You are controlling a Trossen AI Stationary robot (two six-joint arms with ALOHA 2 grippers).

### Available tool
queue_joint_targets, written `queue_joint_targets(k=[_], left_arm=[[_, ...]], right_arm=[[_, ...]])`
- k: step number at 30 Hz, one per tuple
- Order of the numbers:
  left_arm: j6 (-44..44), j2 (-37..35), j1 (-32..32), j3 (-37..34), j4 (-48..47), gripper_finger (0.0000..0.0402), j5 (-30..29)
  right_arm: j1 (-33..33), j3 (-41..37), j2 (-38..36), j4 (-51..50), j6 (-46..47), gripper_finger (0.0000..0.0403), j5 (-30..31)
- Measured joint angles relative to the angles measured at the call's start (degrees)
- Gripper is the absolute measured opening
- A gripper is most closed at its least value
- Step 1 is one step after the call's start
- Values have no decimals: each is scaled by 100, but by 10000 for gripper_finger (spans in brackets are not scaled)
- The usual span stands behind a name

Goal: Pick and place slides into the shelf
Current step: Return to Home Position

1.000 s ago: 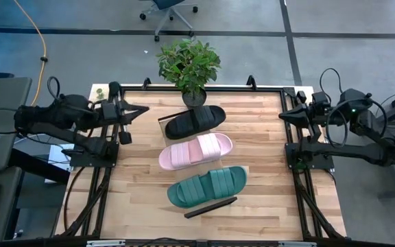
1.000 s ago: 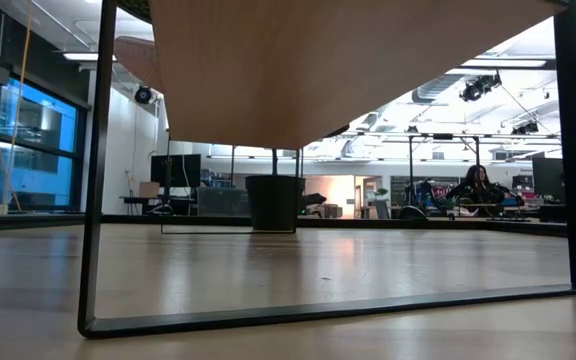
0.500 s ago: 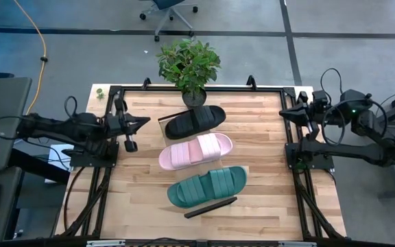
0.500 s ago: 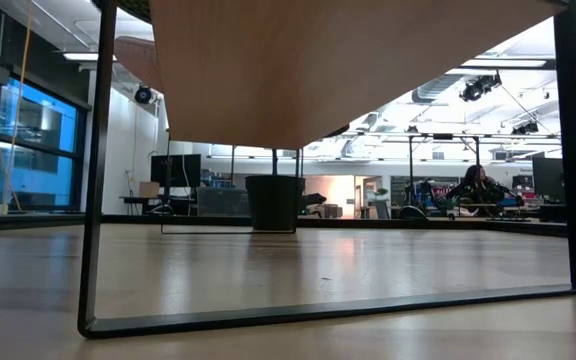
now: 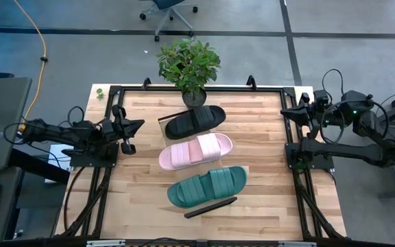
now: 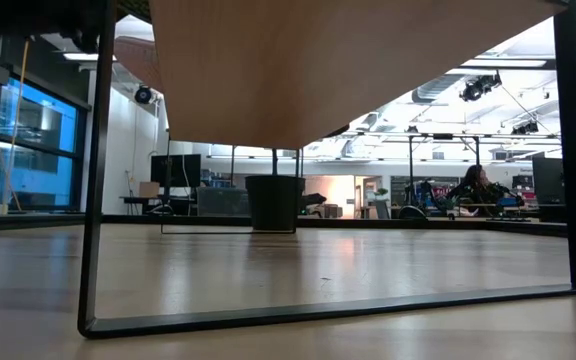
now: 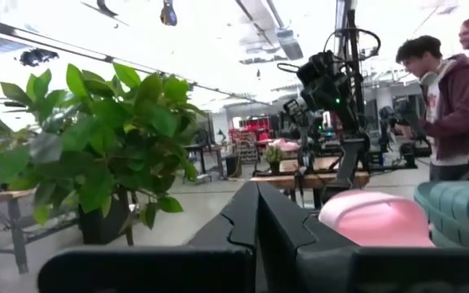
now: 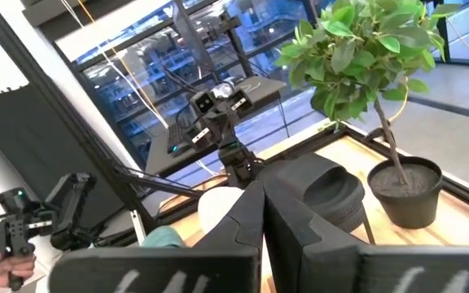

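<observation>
All three slides lie on the shelf (image 5: 211,206), which runs slantwise down the middle of the table (image 5: 266,192): the black slide (image 5: 195,121) at the end nearest the potted plant (image 5: 188,65), the pink slide (image 5: 195,151) in the middle, and the green slide (image 5: 206,186) beside the black bar at the other end. They lie crosswise and close together, which looks to me like the only way three would fit on a plank that length. Neither arm is near them. The left gripper (image 5: 141,123) hangs over the table's left edge and the right gripper (image 5: 282,114) over the right edge, both pointing inward and well apart from the shelf. From each wrist camera I see the two dark fingers pressed flat together with nothing between them, sensible enough when there is nothing left to carry. Folded back at the sides like this, the arms seem to me to be parking, with the placing itself done. From table height, the plank's underside and its thin black frame show.
</observation>
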Motion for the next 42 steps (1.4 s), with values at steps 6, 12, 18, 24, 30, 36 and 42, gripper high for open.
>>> queue_joint_targets(k=[6,12,18,24,30,36,42], left_arm=[[-10,-93,0,-77,-273,0,7],[-138,-93,0,-77,-693,0,234],[-245,-118,0,-77,-894,0,419],[-256,-116,0,-474,-166,0,417],[-411,-114,-1,-873,583,0,446],[-400,-120,0,-870,262,0,652],[-399,-118,0,-870,-212,0,875]], right_arm=[[0,0,-75,-49,14,0,38],[0,-2,-216,-171,84,0,227],[1,-4,-393,-277,291,0,313],[2,-4,-441,-273,332,0,359],[2,-4,-434,-216,448,0,361],[0,-4,-436,-209,453,0,362],[2,-4,-484,-226,321,0,361]])
